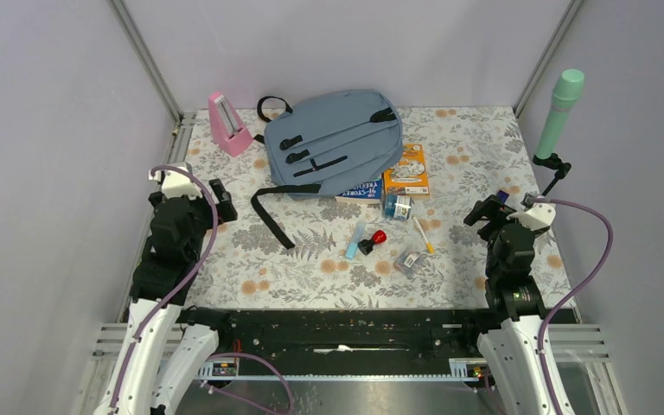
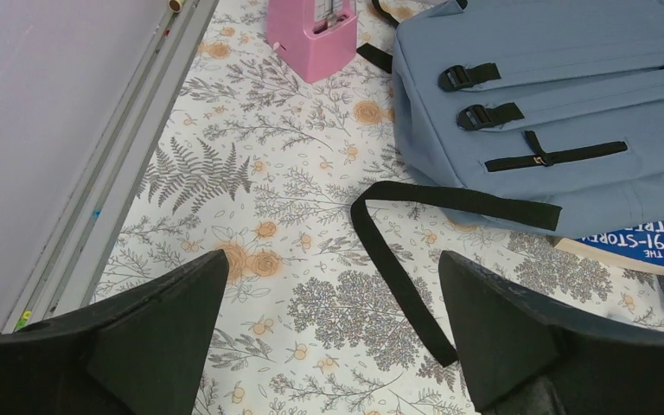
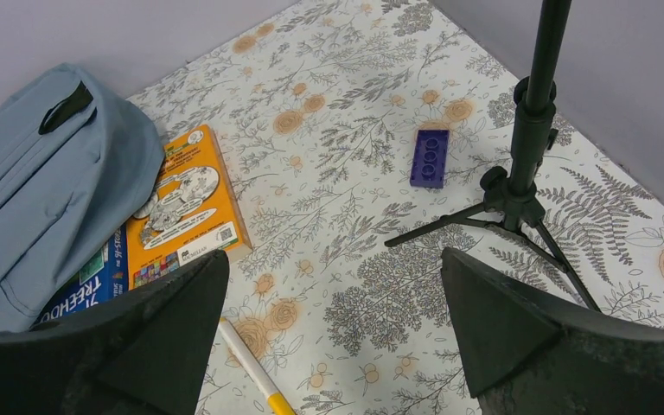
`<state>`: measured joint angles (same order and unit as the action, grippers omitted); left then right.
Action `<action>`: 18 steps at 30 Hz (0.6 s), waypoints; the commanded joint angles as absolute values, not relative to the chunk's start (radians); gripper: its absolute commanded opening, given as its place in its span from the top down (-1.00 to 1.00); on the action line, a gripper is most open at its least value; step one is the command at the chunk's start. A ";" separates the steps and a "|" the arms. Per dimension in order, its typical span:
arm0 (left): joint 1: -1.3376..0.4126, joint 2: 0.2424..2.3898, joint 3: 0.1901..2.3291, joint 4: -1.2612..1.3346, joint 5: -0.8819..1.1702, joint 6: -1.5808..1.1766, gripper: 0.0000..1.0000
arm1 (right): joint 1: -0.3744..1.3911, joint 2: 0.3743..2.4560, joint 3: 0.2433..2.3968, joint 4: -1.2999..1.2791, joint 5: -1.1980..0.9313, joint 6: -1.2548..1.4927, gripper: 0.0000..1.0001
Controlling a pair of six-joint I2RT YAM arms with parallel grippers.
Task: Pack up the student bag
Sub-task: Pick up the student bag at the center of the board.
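We are just starting: the backpack point(image 1: 337, 138) lies flat, and our left gripper point(image 2: 333, 259) and right gripper point(image 3: 335, 259) gape empty. Next, we reckon, it needs opening.

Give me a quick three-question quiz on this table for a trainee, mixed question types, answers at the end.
1. True or false: the bag lies over part of the blue book.
2. In the top view, what stands just left of the bag? A. pink metronome B. orange book C. purple brick
3. Are the jaws of the left arm and the right arm open or shut?
Key: 1 true; 2 A; 3 open, both empty.
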<state>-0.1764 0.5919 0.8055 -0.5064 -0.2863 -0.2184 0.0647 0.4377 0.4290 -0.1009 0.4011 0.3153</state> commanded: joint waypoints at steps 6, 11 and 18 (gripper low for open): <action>-0.172 0.700 0.866 -0.507 -0.299 -0.244 -0.98 | 0.064 0.415 0.453 -0.094 0.439 0.326 -1.00; -0.183 0.765 0.866 -0.502 -0.159 -0.198 -0.98 | 0.064 0.423 0.455 -0.095 0.423 0.329 -0.99; -0.341 0.950 0.933 -0.501 -0.101 -0.124 -0.98 | 0.064 0.430 0.466 -0.108 0.397 0.326 -0.99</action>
<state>-0.2611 0.8597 0.8532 -0.5343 -0.1703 -0.1833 0.0647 0.4274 0.4290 -0.1081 0.4007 0.3191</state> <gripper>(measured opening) 0.986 0.995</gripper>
